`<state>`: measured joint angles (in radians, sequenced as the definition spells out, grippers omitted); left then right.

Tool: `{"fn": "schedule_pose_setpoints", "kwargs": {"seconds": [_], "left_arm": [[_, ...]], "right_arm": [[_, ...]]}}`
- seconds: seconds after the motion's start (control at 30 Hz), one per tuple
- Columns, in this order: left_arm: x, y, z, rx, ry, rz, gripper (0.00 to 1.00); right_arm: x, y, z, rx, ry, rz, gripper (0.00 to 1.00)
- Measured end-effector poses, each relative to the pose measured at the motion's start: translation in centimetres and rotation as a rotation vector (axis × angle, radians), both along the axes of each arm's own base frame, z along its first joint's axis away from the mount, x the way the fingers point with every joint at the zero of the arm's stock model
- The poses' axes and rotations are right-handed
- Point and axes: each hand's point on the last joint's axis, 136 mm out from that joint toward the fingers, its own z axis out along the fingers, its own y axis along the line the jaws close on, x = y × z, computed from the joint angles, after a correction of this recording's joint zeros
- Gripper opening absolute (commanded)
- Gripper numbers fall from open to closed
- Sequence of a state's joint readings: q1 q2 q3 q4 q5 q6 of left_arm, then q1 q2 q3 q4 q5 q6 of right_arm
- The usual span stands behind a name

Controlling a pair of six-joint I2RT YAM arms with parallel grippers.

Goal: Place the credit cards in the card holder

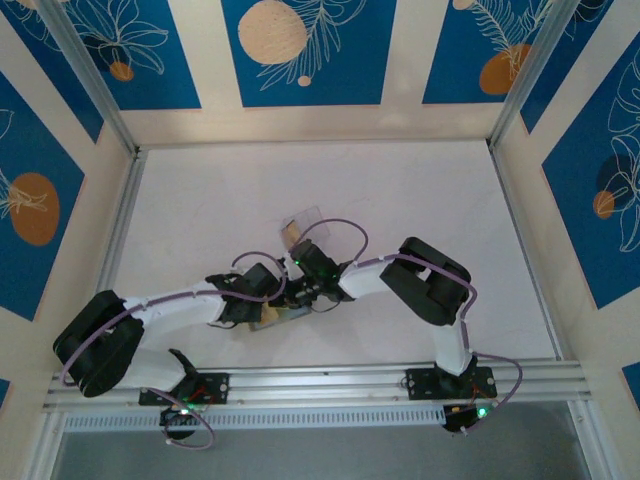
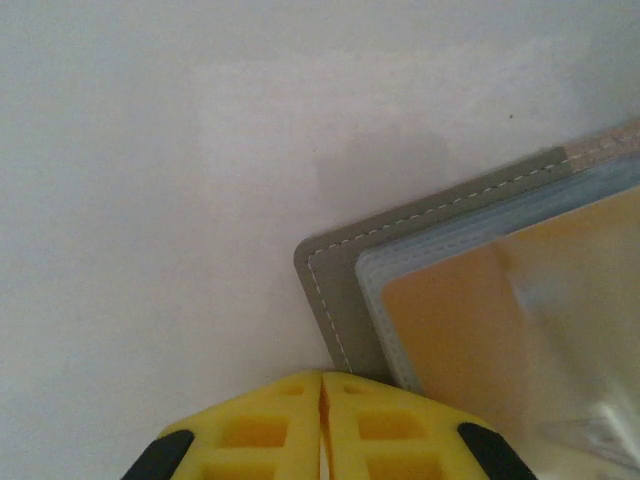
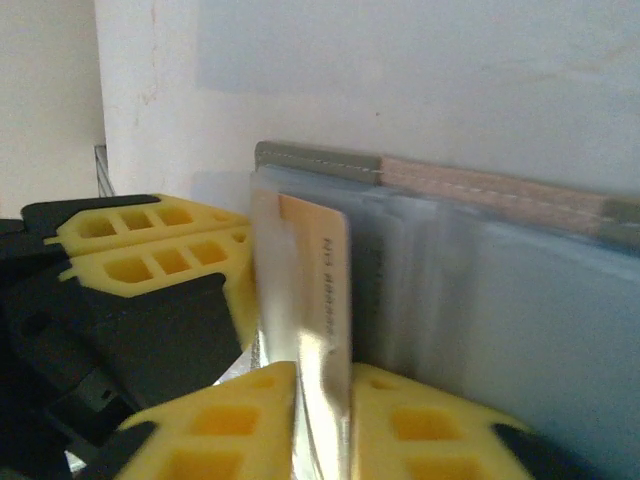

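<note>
While the right end effector (image 3: 320, 420) flanks it, credit card (image 3: 315, 270) touches card holder (image 3: 500, 320).

SURFACE: white table (image 1: 420, 200) | BEHIND AND BESIDE TABLE: cream walls (image 1: 208, 60), blue floral panels (image 1: 340, 70) | NEAR TABLE EDGE: aluminium rail (image 1: 330, 380) | LIGHT: even

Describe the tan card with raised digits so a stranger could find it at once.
Find the open grey card holder with pale-blue sleeves on the white table. Near its grey corner, a tan plastic card stands edge-on between the right gripper's jaws. Unlike the sleeved tan card lying flat, it shows raised digits.
</note>
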<state>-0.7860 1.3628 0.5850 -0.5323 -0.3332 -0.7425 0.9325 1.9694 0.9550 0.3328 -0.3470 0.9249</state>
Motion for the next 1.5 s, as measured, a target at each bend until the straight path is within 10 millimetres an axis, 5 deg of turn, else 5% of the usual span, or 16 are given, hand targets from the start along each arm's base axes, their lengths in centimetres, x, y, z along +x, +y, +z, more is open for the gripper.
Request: {"fn": "schedule_pose_setpoints", "kwargs": {"seconds": [0.33,0.47,0.63,0.83,1.1,1.5], "left_arm": [[0.0,0.0,0.0,-0.007,-0.007,0.006,0.08],[0.0,0.0,0.0,-0.007,-0.008,0.006,0.08],[0.1,0.0,0.0,-0.007,-0.014,0.008,0.08],[0.0,0.1,0.0,-0.013,-0.021,0.007,0.08],[0.0,0.1,0.0,-0.02,-0.028,0.007,0.09],[0.0,0.1,0.0,-0.023,-0.031,0.008,0.08]], "right_arm": [[-2.0,-1.7,1.1,-0.083,-0.006,0.062,0.41],[-2.2,-2.6,1.5,-0.122,-0.021,0.062,0.34],[-1.8,-3.2,1.4,-0.183,-0.052,0.061,0.01],[-0.7,-1.9,1.6,-0.244,-0.104,0.057,0.0],[-1.1,-2.3,-0.6,-0.345,-0.109,0.067,0.0],[-1.4,-1.6,-0.6,-0.343,-0.101,0.083,0.0]]}}
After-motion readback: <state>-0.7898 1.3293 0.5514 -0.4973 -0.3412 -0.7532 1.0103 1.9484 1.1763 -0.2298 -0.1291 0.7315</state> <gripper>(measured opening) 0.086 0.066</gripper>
